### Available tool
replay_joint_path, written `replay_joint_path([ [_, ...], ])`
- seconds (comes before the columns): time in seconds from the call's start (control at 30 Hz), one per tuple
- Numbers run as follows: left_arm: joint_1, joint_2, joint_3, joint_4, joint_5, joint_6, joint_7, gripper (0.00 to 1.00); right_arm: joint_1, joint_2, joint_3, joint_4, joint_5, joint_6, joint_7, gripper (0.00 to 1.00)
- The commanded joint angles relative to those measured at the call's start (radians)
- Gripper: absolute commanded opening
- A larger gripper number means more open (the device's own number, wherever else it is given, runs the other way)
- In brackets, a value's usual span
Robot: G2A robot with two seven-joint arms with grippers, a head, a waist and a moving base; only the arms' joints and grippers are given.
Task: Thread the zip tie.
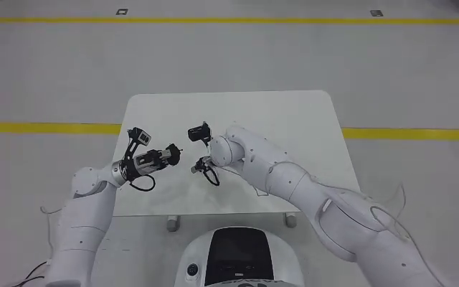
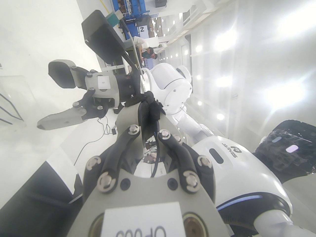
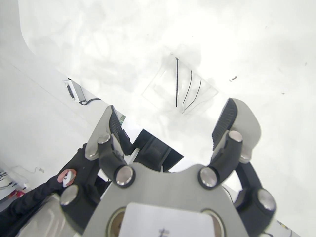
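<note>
Presently we find the zip tie (image 3: 177, 82) lying flat in a shallow clear tray (image 3: 158, 85) on the white bench (image 3: 98, 25), untouched by either arm.

The right claw (image 3: 171, 114) hangs above the bench with the tray ahead of its fingertips. Its jaws are spread wide and there is nothing between the ribbed pads. We judge this posture to be a readiness to descend on the tie: the wide gap allows for so slim a target.

The left claw (image 2: 149, 107) is held off the bench, just beside the right one and pointing toward it. Its fingers are drawn together at the tips. Whether anything is pinched there we cannot tell, as the dark pads hide the contact. We take its station to be that of a partner, placed to receive one end once the tie is lifted.

The tie is black, thin and straight, with a small thickening at one end that we take for the head. It forms no loop, so threading has not begun. Two finer curved strands (image 3: 191, 85) lie beside it in the tray. We cannot say whether they are further ties.
</note>
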Motion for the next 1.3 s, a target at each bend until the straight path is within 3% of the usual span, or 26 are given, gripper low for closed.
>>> replay_joint_path([
  [0.0,0.000,0.000,0.000,0.000,0.000,0.000,0.000,0.00,-0.011,0.000,0.002,-0.003,-0.018,-0.004,-0.030,1.00],
  [0.23,0.000,0.000,0.000,0.000,0.000,0.000,0.000,0.00,-0.041,-0.005,0.010,0.001,-0.071,-0.017,-0.094,1.00],
  [0.73,0.000,0.000,0.000,0.000,0.000,0.000,0.000,0.00,-0.070,-0.006,0.019,-0.010,-0.121,-0.041,-0.115,1.00],
  [0.77,0.000,0.000,0.000,0.000,0.000,0.000,0.000,0.00,-0.072,-0.006,0.023,-0.010,-0.123,-0.044,-0.111,0.96],
  [0.8,0.000,0.000,0.000,0.000,0.000,0.000,0.000,0.00,-0.073,-0.007,0.026,-0.011,-0.125,-0.044,-0.109,0.76],
  [0.87,0.000,0.000,0.000,0.000,0.000,0.000,0.000,0.00,-0.076,-0.008,0.033,-0.012,-0.129,-0.047,-0.107,0.45],
  [1.07,0.000,0.000,0.000,0.000,0.000,0.000,0.000,0.00,-0.086,-0.012,0.049,-0.007,-0.140,-0.042,-0.085,0.30],
  [1.27,0.000,0.000,0.000,0.000,0.000,0.000,0.000,0.00,-0.094,-0.022,0.057,0.015,-0.152,-0.053,-0.078,0.09],
])
